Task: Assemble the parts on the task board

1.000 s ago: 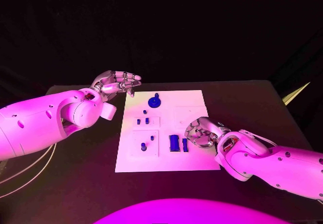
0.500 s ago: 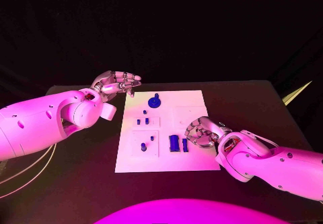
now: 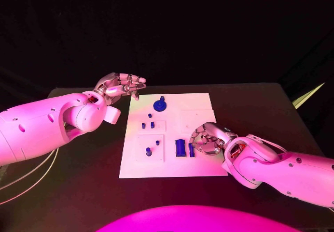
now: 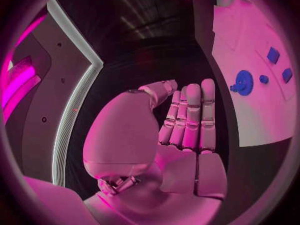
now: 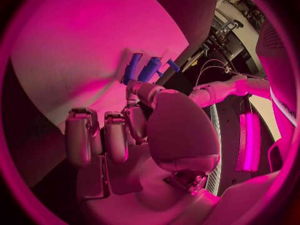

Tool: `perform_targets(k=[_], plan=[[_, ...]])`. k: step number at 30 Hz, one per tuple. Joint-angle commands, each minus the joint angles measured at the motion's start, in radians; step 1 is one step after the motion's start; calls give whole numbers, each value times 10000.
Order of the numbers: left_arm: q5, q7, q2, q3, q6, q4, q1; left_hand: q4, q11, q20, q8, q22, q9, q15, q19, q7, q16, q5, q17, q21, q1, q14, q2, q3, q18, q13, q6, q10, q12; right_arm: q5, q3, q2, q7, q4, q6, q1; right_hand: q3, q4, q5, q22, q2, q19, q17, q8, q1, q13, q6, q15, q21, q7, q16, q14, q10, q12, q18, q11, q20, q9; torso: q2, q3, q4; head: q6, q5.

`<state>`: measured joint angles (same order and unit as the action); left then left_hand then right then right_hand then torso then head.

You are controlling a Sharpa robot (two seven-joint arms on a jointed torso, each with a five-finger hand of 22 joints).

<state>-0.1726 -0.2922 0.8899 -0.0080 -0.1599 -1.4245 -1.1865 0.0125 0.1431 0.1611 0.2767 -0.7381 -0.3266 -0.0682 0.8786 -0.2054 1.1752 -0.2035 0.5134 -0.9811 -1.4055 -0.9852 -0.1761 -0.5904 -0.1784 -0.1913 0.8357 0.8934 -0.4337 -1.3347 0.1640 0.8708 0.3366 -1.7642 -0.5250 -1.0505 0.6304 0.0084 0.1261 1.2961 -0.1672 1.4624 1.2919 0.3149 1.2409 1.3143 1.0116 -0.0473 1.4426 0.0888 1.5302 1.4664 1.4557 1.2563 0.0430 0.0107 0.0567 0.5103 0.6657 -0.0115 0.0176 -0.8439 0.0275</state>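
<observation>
Parts [image 3: 180,147] were spread across the board [image 3: 198,104]; assembly seemed unfinished. The left hand [image 3: 119,86] was curled empty at upper left; the right hand's [image 3: 206,139] grasp could not be told.

The white task board [image 3: 198,104] lies flat mid-bench, carrying a blue gear-like part [image 3: 160,105] near its far edge, small blue pegs [image 3: 147,125] mid-board and two blue blocks [image 3: 180,147] lying flat nearer.

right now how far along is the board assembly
Early to midway, as far as I can tell. Done: a blue gear sits at the task board's far end. In hand: nothing; the right hand hovers beside two blue blocks lying flat. Left: small blue pegs, unassembled; the left hand is idle.
</observation>
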Motion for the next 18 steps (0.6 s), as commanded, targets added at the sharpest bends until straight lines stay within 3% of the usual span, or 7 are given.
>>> perform_targets(k=[1, 11, 18], plan=[[-4, -13, -15, 6, 29, -18, -6, 33, 26, 9, 187, 131, 113, -15, -55, -32, 23, -61, -98, 125, 54, 168, 97, 81, -69, -160, -77, -120, -104, 4, 9, -56, 39, 60, 115, 11, -430, 45, 88, 2417, -65, 765, 2283, -114, -274, 962, 0, -96, 109, 33, 141, 925, -67, 59, -201, 3, -103, -77, -3, -4, -5, -3, -4], [-6, -16, -18, 6, 23, -15, -6, 33, 26, 9, 187, 131, 113, -15, -55, -32, 23, -61, -98, 125, 54, 168, 97, 81, -69, -160, -77, -120, -104, -56, 11, -200, 166, 325, 396, 31, -385, 66, 96, 2432, 23, 778, 2313, -50, -163, 982, 139, -114, 152, -27, 156, 932, -45, 102, -208, -36, -100, -97, 1, -7, 7, -29, 8], [-6, -16, -17, 6, 22, -14, -6, 33, 26, 9, 187, 131, 113, -15, -55, -32, 23, -61, -98, 125, 54, 168, 97, 81, -69, -160, -77, -120, -104, -383, 12, -254, 229, 421, 416, 105, -339, -185, 88, 2465, 104, 808, 2416, 247, 296, 1011, 446, -222, 253, -185, 208, 955, 7, 170, -227, -166, -176, -22, -9, -7, 2, -39, 9]])
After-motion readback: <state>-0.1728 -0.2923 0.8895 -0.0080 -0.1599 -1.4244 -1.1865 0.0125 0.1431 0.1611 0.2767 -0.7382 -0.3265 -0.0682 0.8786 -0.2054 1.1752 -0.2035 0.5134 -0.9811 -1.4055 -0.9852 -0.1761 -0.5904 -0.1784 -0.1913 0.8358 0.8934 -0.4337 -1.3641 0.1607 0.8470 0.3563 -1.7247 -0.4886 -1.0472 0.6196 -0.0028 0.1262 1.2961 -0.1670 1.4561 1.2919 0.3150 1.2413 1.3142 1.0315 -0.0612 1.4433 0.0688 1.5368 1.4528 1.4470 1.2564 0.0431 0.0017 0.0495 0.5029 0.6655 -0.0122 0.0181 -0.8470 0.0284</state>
